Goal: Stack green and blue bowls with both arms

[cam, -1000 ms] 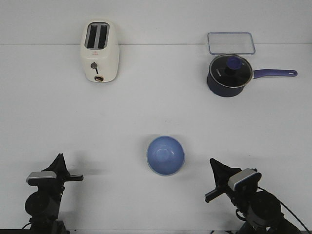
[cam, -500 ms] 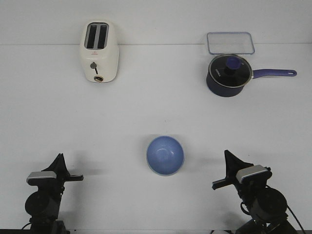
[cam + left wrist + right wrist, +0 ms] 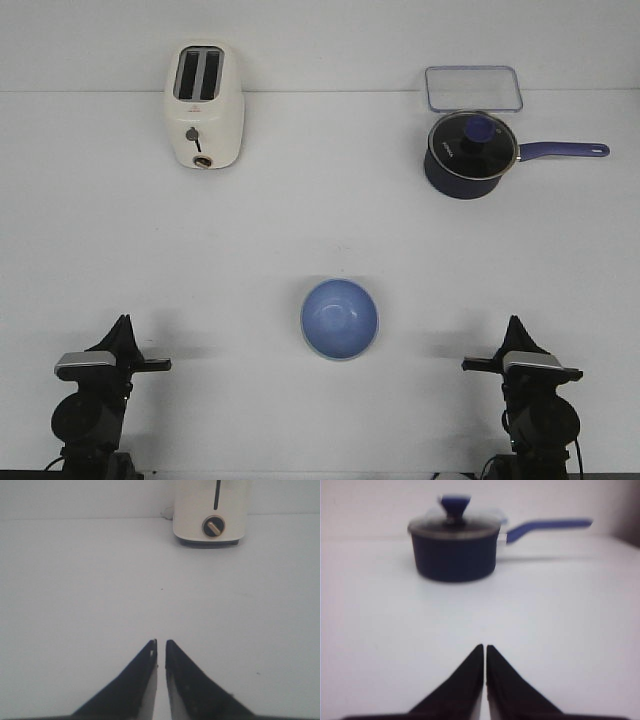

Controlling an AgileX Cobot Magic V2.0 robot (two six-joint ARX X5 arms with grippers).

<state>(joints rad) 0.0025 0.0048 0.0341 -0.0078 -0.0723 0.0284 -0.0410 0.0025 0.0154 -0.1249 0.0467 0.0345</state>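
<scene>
Front view, blue bowl (image 3: pixel 340 318) hides any green one, saucepan (image 3: pixel 454 545) sharp

A cream toaster (image 3: pixel 204 106) stands at the table's (image 3: pixel 320 220) far left. At the far right, a dark blue lidded saucepan (image 3: pixel 469 154) points its handle right, just before a clear rectangular lid (image 3: pixel 474 88).

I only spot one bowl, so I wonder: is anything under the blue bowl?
No green rim peeks out along the lower edge of the blue bowl to hint at a second bowl beneath it. Anything there is covered. The bowl's inside looks empty.
</scene>
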